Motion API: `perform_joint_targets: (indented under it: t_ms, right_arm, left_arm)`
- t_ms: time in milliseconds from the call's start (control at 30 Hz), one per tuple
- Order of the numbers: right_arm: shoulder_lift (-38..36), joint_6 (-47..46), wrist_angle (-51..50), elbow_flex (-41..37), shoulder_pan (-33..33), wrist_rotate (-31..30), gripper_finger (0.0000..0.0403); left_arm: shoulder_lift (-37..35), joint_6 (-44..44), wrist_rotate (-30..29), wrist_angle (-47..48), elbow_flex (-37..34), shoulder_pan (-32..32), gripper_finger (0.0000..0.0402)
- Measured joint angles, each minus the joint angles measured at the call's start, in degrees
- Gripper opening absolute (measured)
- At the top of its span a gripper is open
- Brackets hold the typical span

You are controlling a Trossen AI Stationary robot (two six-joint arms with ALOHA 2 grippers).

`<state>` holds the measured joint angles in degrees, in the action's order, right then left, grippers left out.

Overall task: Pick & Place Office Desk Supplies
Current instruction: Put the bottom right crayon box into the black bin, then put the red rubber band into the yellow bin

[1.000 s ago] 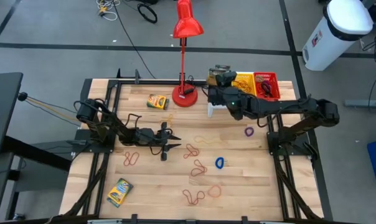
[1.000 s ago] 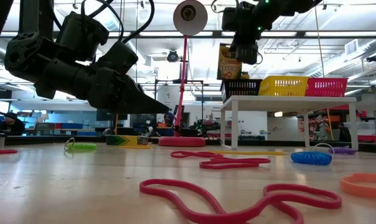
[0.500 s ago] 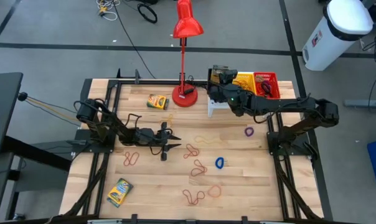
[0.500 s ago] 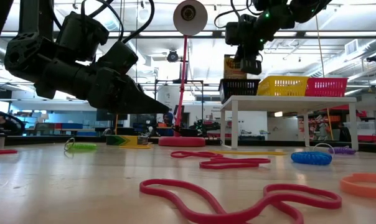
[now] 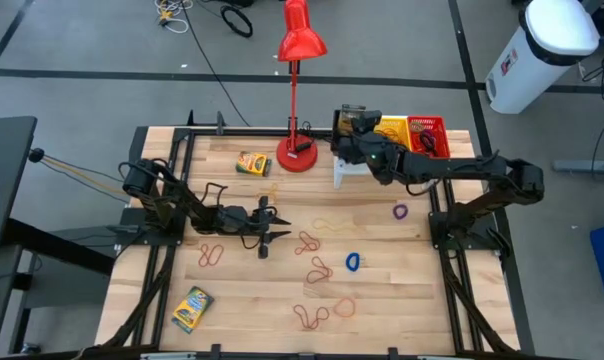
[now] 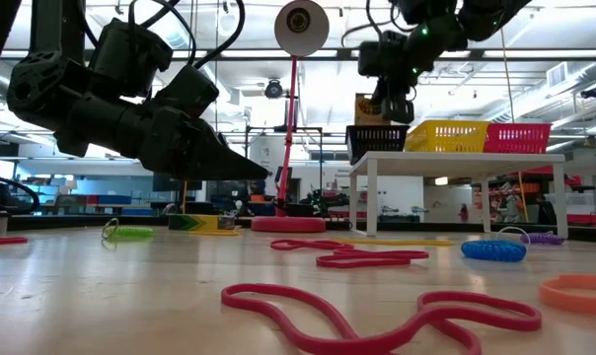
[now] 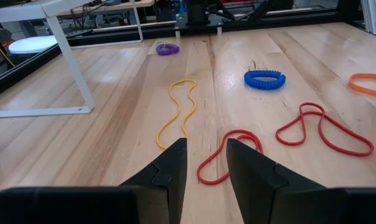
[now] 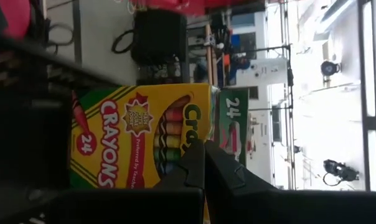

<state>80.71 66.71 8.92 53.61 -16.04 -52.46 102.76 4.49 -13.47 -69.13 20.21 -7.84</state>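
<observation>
Over the last second, sank a little lower over the black mesh bin point(image 5: 353, 117): right gripper point(image 5: 350, 126), pinched shut. In the low view, crayon box point(image 6: 372, 107) sunk lower behind the bin's rim.

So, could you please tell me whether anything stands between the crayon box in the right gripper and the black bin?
Nothing visible does. The right gripper holds the crayon box partly inside the black bin on the white stand, the box's lower part below the bin's open rim. The red lamp stands off to the side.
</observation>
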Motion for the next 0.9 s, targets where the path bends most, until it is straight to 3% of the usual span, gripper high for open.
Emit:
perform_joint_targets:
  t_ms: [400, 900]
  right_arm:
    - [0.07, -0.53, 0.73, -1.93, -0.23, -0.50, 0.0004]
    - [0.07, -1.78, 0.65, -1.93, -0.19, -0.43, 0.0056]
  left_arm:
    - [0.00, -0.11, 0.00, -0.02, 0.00, 0.00, 0.0119]
    - [0.00, -0.17, 0.00, -0.01, 0.00, 0.00, 0.0119]
